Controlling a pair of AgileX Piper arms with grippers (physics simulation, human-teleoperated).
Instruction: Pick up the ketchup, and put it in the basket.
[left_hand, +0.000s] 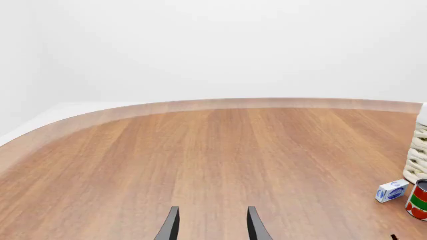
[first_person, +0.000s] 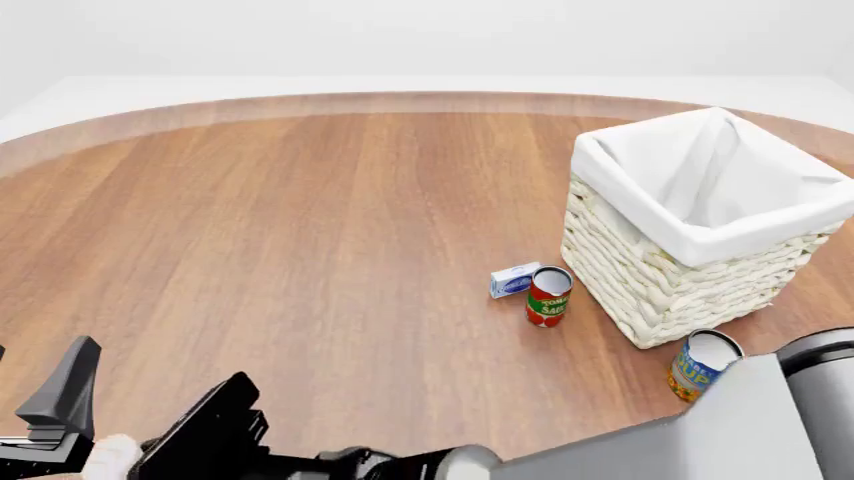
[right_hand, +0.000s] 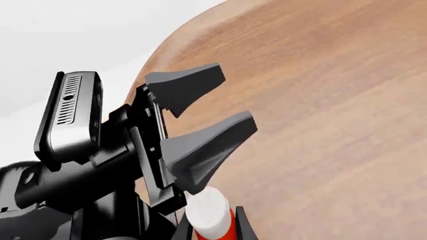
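Right claw (right_hand: 212, 229) is down at the near left corner of the surface (first_person: 307, 240), its fingers open beside the ketchup (right_hand: 208, 212). By the look of it the bottle is not yet gripped, the claw still open by the white cap. In the front view only that cap peeks out at the bottom left edge.

Left claw (left_hand: 212, 225) is spread wide with nothing in it, parked right beside the bottle.

So this looks like the pick-up step: grip and lift not yet done. The basket (first_person: 641, 270) sits well apart, far over on the right, with a red-and-green can (first_person: 547, 296) and a small box (first_person: 514, 280) just to the left of it and a blue can (first_person: 701, 366) at its near corner.

The next move calls for a grip and a straight lift clear of the left claw. Then comes a long carry rightward, high enough to pass over the cans and the rim, with the release over the white liner.
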